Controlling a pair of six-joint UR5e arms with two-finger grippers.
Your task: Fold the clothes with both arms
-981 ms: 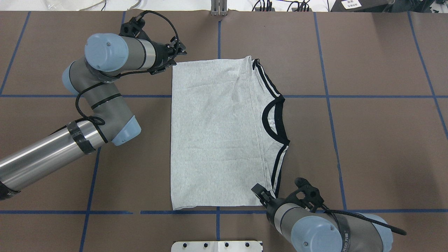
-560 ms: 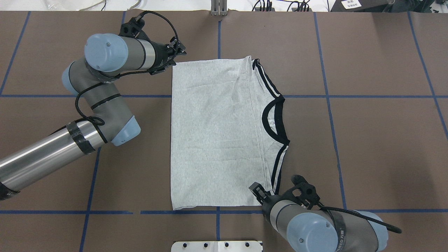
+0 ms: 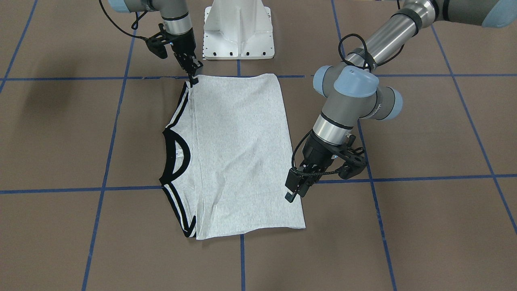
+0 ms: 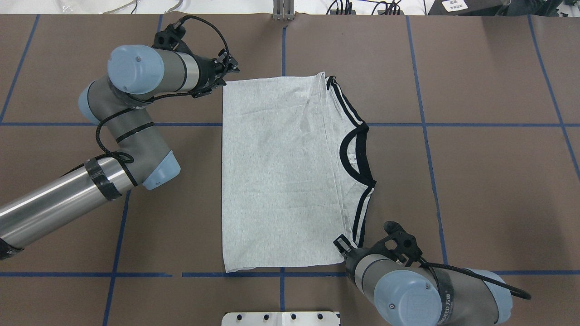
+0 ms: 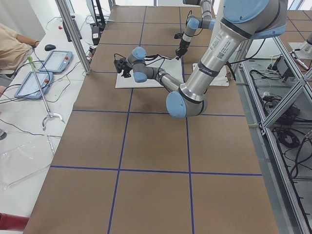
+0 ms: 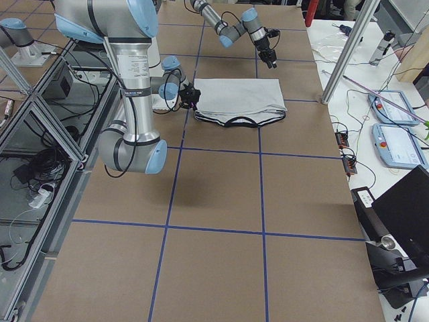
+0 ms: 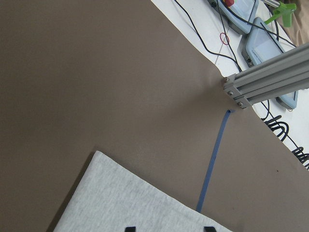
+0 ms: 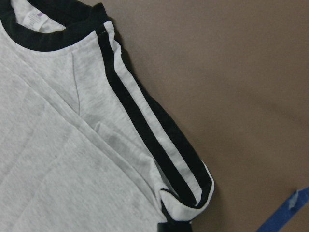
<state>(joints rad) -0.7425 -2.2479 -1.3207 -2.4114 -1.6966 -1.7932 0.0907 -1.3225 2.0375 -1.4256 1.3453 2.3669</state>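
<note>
The grey T-shirt (image 4: 276, 172) lies flat and folded on the brown table, black collar (image 4: 351, 156) and striped shoulder trim towards the right. Its print is hidden. The shirt also shows in the front view (image 3: 238, 149) and the right wrist view (image 8: 63, 145). My left gripper (image 4: 230, 68) hovers open over the shirt's far left corner (image 7: 104, 162), fingertips (image 7: 128, 228) apart, empty. It also shows in the front view (image 3: 294, 193). My right gripper (image 4: 343, 244) is at the near striped sleeve corner (image 8: 193, 193). Its jaws look shut in the front view (image 3: 194, 76). Whether it pinches cloth is unclear.
The white pedestal base (image 3: 238, 32) stands at the table's near edge in front of the shirt. An aluminium post (image 7: 270, 77) and cables sit past the far edge. Blue tape lines (image 4: 290, 124) cross the table. Control tablets (image 5: 56, 61) lie on the side bench.
My right gripper has shifted a little to the right along the shirt's near edge, to the striped sleeve corner. My left arm has barely moved. The shirt has not moved.
</note>
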